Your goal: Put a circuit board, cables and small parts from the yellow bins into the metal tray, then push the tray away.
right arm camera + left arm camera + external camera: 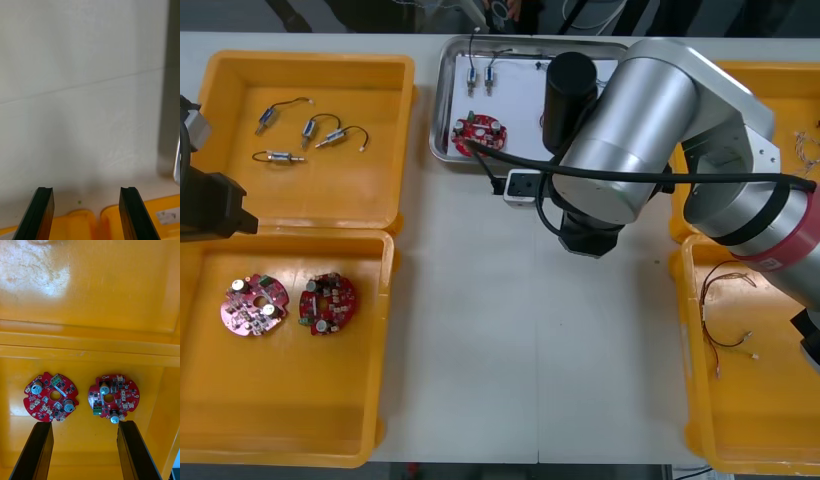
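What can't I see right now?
Metal tray: front view, the right arm covers its right half.
Far right bin: front view, the same arm hides most of it.

Red circuit boards (255,305), yellow bins (290,400)

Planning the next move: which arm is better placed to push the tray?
Right, probably: the right gripper, open, is over the table near the tray; the left gripper hangs above the boards.
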Robot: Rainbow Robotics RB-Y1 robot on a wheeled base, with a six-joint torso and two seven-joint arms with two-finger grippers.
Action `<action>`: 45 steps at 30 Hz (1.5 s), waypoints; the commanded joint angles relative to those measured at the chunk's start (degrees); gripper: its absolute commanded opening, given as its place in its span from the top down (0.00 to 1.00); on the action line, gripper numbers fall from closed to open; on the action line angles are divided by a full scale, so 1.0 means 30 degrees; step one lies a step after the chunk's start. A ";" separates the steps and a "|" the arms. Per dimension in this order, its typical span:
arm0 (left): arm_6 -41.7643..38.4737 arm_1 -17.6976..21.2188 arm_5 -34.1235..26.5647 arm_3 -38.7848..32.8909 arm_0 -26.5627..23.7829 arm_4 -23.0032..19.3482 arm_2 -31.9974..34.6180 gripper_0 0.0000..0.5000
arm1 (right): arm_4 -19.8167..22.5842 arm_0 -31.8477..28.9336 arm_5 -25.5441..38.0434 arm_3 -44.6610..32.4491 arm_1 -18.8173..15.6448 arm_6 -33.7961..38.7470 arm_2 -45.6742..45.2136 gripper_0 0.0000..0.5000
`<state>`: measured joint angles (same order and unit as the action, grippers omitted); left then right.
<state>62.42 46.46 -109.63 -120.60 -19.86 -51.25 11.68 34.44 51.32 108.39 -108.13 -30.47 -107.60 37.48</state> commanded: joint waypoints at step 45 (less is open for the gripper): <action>0.1429 0.0891 -0.0122 -0.0610 0.0320 -0.0145 0.0618 0.00 | 0.4048 -1.5171 0.0536 -0.7901 -0.4638 0.8064 -2.1518 0.00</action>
<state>62.42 46.49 -109.64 -120.66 -19.71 -51.26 11.69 46.27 6.37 109.83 -133.39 -42.55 -83.54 -24.66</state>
